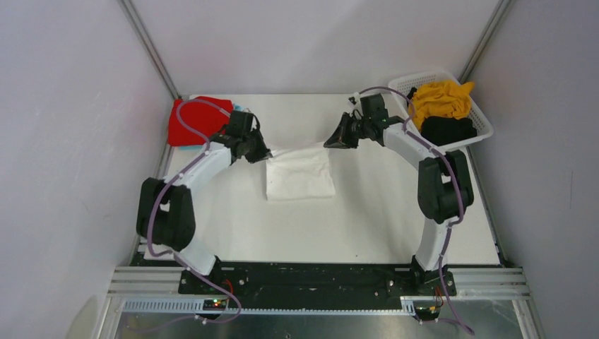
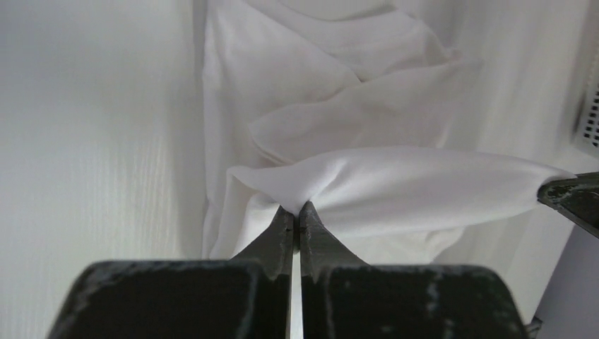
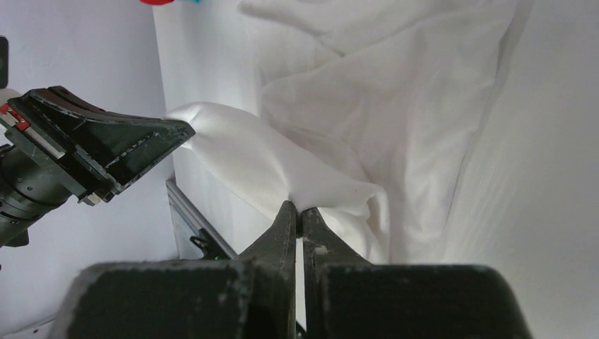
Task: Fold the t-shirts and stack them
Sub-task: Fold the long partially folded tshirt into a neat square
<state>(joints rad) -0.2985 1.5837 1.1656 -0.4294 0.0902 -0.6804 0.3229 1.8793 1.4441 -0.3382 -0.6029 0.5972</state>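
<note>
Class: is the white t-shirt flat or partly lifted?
Partly lifted: both pairs of jaws pinch one edge of the white t-shirt; rest flat.

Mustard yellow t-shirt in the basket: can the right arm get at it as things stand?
Probably not: the right arm has its jaws shut on the white t-shirt, held taut with the left arm. The basket beside it is open-topped; after release the way looks free.

The left arm [image 1: 205,164] and right arm [image 1: 408,143] share white tubular links and bulky matt-black joint housings, on a black base plate [image 1: 318,281]. A lilac cable [image 1: 151,212] runs along each. Both end in black wedge fingers [image 2: 272,240], tapering thin and scuffed with pale flecks.
</note>
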